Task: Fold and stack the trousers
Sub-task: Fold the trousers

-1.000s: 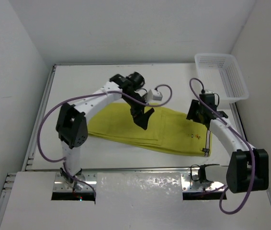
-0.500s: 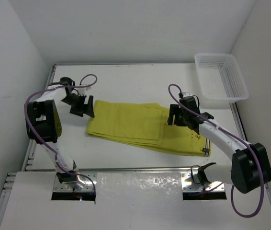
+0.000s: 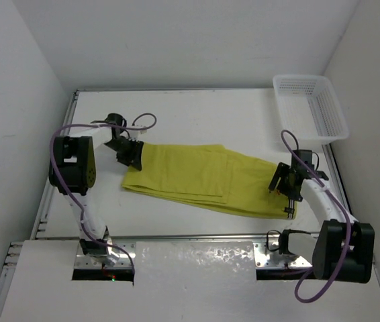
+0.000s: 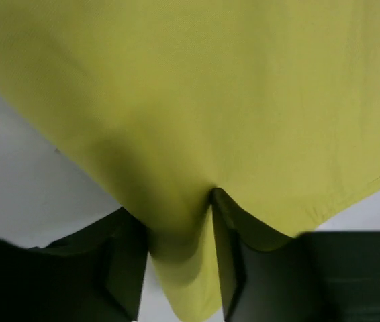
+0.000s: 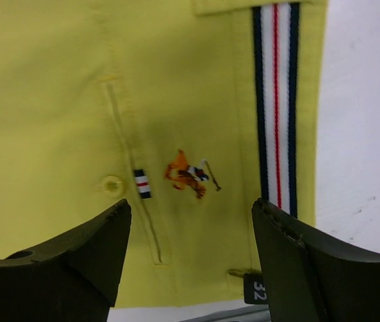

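Note:
The mustard-yellow trousers [image 3: 203,178] lie folded lengthwise across the middle of the table, waistband end to the right. My left gripper [image 3: 131,157] is at their far-left end. In the left wrist view the left gripper [image 4: 180,268] is shut on a pinched fold of the trousers [image 4: 210,100]. My right gripper [image 3: 284,184] hovers open over the waistband end. In the right wrist view the right gripper [image 5: 190,255] straddles the trousers [image 5: 56,100] near a small embroidered logo [image 5: 190,174], beside the white, dark-striped trim [image 5: 275,100].
A white mesh basket [image 3: 311,107] stands at the back right corner. White walls close in the table on the left, back and right. A size tag [image 5: 258,290] shows at the trousers' near edge.
My left gripper swung from mid-table to the trousers' left end and closed on the cloth. My right gripper went in over the trousers' right half, then back right to the waistband end.

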